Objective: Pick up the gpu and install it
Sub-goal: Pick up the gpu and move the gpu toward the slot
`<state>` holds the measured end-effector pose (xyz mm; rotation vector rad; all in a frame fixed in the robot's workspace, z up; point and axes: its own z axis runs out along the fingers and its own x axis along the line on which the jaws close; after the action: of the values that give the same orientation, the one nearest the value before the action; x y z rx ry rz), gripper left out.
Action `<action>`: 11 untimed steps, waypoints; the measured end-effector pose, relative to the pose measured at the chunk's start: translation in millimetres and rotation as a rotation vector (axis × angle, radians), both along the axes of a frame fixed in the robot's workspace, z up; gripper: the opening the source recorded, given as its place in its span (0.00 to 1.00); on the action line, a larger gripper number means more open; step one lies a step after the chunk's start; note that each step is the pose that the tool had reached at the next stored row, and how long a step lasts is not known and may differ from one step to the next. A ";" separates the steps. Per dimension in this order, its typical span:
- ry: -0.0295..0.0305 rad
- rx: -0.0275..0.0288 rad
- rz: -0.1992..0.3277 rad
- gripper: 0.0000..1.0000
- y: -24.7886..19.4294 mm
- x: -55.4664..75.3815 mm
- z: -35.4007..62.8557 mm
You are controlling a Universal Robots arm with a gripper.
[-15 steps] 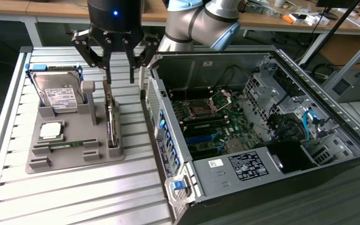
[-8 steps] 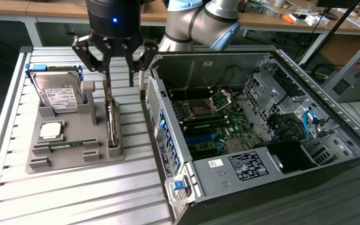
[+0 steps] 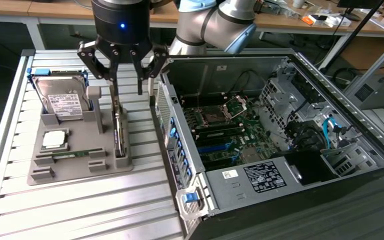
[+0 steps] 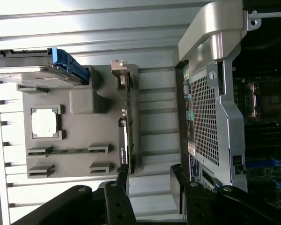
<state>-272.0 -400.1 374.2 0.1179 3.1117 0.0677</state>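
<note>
Gpu stood on its long edge in a slot of the grey holder, a thin green board seen edge-on, with its silver bracket at one end. It sat on the side of the holder nearest the case.

Above it hung the gripper, jaws spread wide and holding nothing. In the exterior view its black fingers hovered over the card's far end, apart from it. In the wrist view one finger lined up with the card's edge, and the other sat toward the case.

On the holder, further from the case, a drive leaned in its cradle, with a raised grey block between it and the gpu. A square silver chip lay flat in a frame, and a narrow green stick rested in clips beside it. The holder lay on a slatted metal table.

Just beside the holder, on the exterior view's right, rose the open case's perforated wall, standing between the gpu and the motherboard. Inside were blue slots, loose cables and a grey metal box with a black label.
</note>
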 end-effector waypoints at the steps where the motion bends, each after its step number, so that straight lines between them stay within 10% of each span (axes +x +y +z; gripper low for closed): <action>1: 0.0000 0.0000 0.000 0.48 0.0 0.0 -1.1; 11: -0.0001 0.0000 0.000 0.48 0.0 -1.4 -9.2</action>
<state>-273.4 -400.1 365.0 0.1179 3.1117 0.0678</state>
